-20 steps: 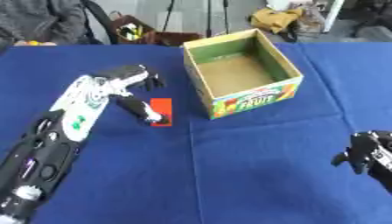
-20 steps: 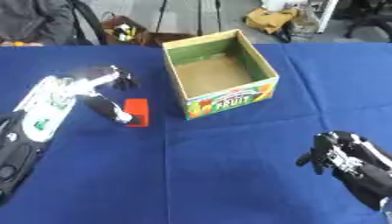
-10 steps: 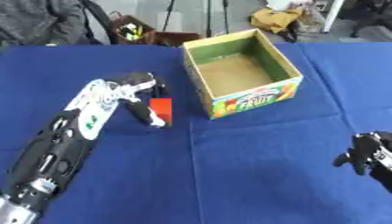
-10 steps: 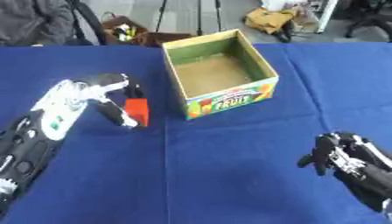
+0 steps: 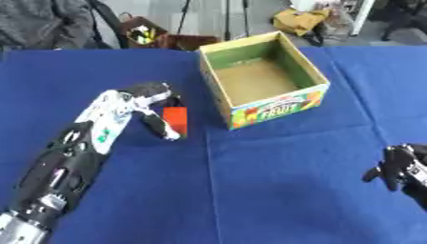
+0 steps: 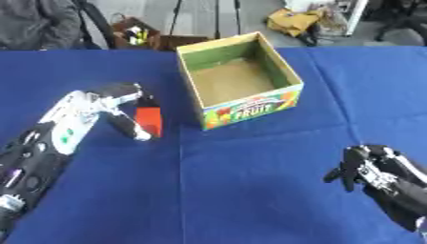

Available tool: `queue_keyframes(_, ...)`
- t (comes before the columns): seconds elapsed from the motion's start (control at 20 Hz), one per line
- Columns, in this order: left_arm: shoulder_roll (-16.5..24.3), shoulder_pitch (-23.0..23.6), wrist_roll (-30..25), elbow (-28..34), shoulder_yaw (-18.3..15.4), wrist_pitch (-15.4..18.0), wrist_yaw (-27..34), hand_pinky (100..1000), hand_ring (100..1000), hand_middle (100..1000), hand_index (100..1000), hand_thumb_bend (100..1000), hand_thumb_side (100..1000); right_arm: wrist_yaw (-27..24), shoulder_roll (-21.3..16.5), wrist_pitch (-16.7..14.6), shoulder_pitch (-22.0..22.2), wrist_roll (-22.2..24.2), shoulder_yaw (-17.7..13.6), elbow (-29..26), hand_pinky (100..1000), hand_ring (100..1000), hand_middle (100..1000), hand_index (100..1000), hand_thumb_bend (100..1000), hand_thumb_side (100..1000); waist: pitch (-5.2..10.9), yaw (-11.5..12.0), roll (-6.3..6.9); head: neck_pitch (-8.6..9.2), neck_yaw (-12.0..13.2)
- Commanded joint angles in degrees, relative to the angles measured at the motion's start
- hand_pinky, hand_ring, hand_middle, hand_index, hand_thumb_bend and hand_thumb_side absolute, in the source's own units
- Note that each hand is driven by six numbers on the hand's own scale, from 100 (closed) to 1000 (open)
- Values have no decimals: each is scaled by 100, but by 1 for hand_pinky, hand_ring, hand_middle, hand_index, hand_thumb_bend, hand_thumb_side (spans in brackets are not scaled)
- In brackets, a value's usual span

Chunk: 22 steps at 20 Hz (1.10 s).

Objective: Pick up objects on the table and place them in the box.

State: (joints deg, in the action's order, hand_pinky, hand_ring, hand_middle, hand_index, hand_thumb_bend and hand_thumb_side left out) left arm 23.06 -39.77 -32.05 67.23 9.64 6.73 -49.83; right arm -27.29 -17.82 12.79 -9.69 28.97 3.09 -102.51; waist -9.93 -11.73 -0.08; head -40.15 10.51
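A small red-orange block (image 5: 176,121) lies on the blue table left of the open cardboard box (image 5: 260,82), which has a green inside and a fruit print on its front. My left hand (image 5: 147,100) reaches in from the lower left and is at the block, with its fingers curled over the block's far end and its thumb down along the block's left side. The box holds nothing that I can see. My right hand (image 6: 372,167) is held above the table at the right edge, away from everything, with its fingers curled and nothing in it.
The blue cloth (image 5: 275,186) covers the table. Beyond the far edge are a chair, a bag (image 5: 298,20) and a crate of small items (image 5: 143,31) on the floor. A person in grey (image 5: 37,21) sits at the far left.
My left hand has come down a little at the red block, fingers about as open as before. The right hand has stayed in place.
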Motion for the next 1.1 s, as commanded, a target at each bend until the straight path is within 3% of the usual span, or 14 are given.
queue_keyframes(0.05, 51, -118, 2, 7, 26, 14, -59, 706, 623, 621, 781, 461, 267, -8, -51, -16, -71, 14, -25, -72, 573, 325, 342, 364, 100, 251, 95, -10, -3, 38, 6)
queue_keyframes(0.1, 53, -117, -15, -6, 27, 14, -71, 700, 618, 616, 780, 437, 256, -7, -51, -16, -70, 15, -24, -71, 573, 325, 342, 364, 100, 251, 95, -10, -3, 38, 5)
queue_keyframes(0.2, 60, -116, -45, -18, 22, 7, -111, 645, 571, 575, 756, 270, 195, -7, -51, -16, -71, 15, -24, -70, 573, 325, 342, 364, 100, 251, 98, -8, -1, 39, 6)
queue_keyframes(0.5, 60, -115, -29, -15, 15, 2, -148, 645, 571, 575, 756, 270, 195, -10, -52, -15, -74, 16, -24, -69, 573, 325, 342, 364, 100, 251, 100, -7, 0, 39, 3)
queue_keyframes(0.55, 61, -117, -27, -13, 12, 1, -150, 361, 327, 333, 541, 100, 146, -10, -53, -15, -74, 15, -24, -69, 573, 325, 342, 364, 100, 252, 100, -7, 0, 39, 2)
queue_keyframes(0.75, 89, -113, 197, 96, -51, -86, -145, 271, 241, 250, 468, 100, 134, -5, -52, -13, -79, 16, -20, -64, 574, 325, 342, 364, 100, 253, 109, -14, 9, 47, -12)
queue_keyframes(1.1, 168, -106, 250, 406, -125, -175, -57, 244, 216, 226, 452, 100, 140, -5, -58, -13, -76, 10, -22, -59, 574, 325, 342, 364, 100, 253, 121, -17, 20, 57, -30)
